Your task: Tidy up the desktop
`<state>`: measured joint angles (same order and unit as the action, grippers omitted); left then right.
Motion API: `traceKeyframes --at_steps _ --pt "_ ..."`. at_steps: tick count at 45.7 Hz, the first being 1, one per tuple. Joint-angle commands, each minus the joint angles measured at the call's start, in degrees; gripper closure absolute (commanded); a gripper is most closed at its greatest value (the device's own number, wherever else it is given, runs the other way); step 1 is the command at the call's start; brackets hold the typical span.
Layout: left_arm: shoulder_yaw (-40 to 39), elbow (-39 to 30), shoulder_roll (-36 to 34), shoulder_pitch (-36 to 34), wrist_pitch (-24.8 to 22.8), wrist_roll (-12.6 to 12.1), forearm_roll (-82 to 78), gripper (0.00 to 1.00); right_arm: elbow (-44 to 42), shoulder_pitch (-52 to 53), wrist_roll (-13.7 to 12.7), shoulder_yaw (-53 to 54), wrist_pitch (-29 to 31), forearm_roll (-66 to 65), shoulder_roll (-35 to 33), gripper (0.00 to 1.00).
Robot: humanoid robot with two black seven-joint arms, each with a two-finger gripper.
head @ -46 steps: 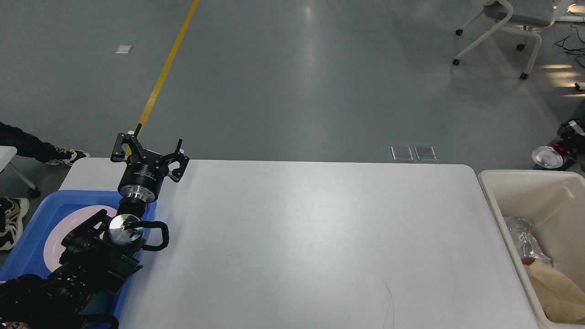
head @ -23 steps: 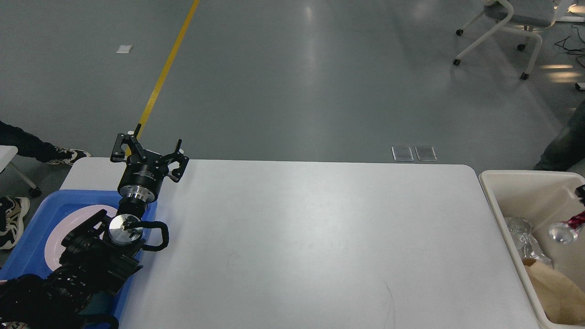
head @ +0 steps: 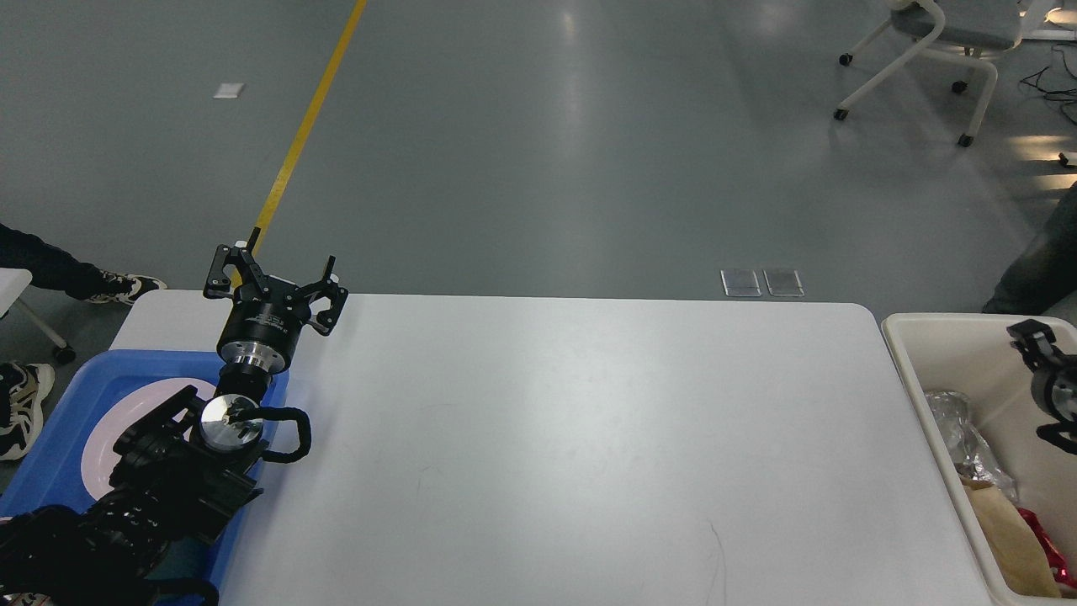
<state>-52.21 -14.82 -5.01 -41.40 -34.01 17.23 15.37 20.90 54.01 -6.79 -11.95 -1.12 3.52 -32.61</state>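
Right fingers point(head: 1028, 335) now over bin point(head: 942, 337), L fingers point(head: 271, 276) spread, empty

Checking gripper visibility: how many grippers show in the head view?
2. The left gripper hangs open over the desktop far left corner; the right gripper shows partly at the right edge, above the beige bin.

On the white desktop point(head: 572, 438), the left gripper point(head: 271, 278) spreads its fingers above a blue tray point(head: 63, 404), while the right gripper point(head: 1033, 341) hangs over the beige bin point(head: 934, 337).
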Motion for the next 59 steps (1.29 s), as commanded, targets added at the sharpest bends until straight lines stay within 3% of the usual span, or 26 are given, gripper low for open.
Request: traceKeyframes --at_steps 1,11,12,20,23,27,30,45,59 --pt "0.0 0.05 0.0 0.0 0.0 0.0 0.01 0.03 0.54 0.57 1.95 19.12 0.15 0.0 0.96 0.0" --pt "0.0 -0.03 0.0 0.0 0.0 0.0 0.01 0.03 4.05 -1.53 4.15 46.65 2.34 -0.18 4.65 0.0" --pt "0.0 -0.04 0.0 0.0 0.0 0.0 0.01 0.03 4.41 -1.88 5.2 48.84 2.78 -0.18 4.92 0.0" --pt "0.0 0.05 0.0 0.0 0.0 0.0 0.01 0.03 7.22 -8.38 21.1 62.3 10.6 -0.18 9.49 0.0" --pt "0.0 -0.03 0.0 0.0 0.0 0.0 0.01 0.03 7.22 -10.84 24.8 62.84 14.73 -0.26 9.84 0.0" --pt "0.0 0.05 0.0 0.0 0.0 0.0 0.01 0.03 7.22 -12.34 27.44 62.84 17.11 -0.35 10.46 0.0" --pt "0.0 0.05 0.0 0.0 0.0 0.0 0.01 0.03 7.14 -13.4 28.5 62.84 17.38 -0.35 10.72 0.0" --pt "0.09 0.05 0.0 0.0 0.0 0.0 0.01 0.03 4.15 -16.82 28.94 61.43 17.29 -0.35 12.13 0.0" --pt "0.0 -0.04 0.0 0.0 0.0 0.0 0.01 0.03 4.06 -14.9 35.44 54.4 17.2 -0.35 11.34 0.0"
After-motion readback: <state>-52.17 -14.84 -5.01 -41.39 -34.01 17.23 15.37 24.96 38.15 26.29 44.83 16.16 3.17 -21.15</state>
